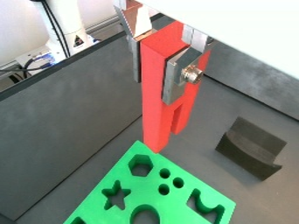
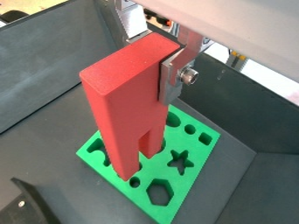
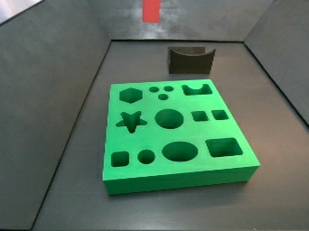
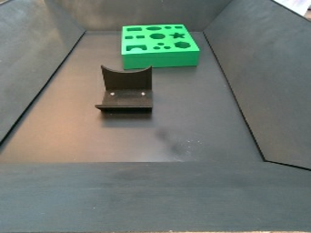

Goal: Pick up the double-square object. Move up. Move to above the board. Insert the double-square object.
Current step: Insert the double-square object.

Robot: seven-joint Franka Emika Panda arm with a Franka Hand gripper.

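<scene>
The gripper [image 2: 176, 68] is clamped on the double-square object [image 2: 126, 109] — held upright, prongs down — high above the board [image 2: 201, 150], whose paired square holes lie below.

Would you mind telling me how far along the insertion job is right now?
Pick-up and lift look done: the gripper, above the board, has its jaws shut on the double-square object, prongs down. In hand: lining up over the board. Left: insertion; the fixture stands empty.
</scene>
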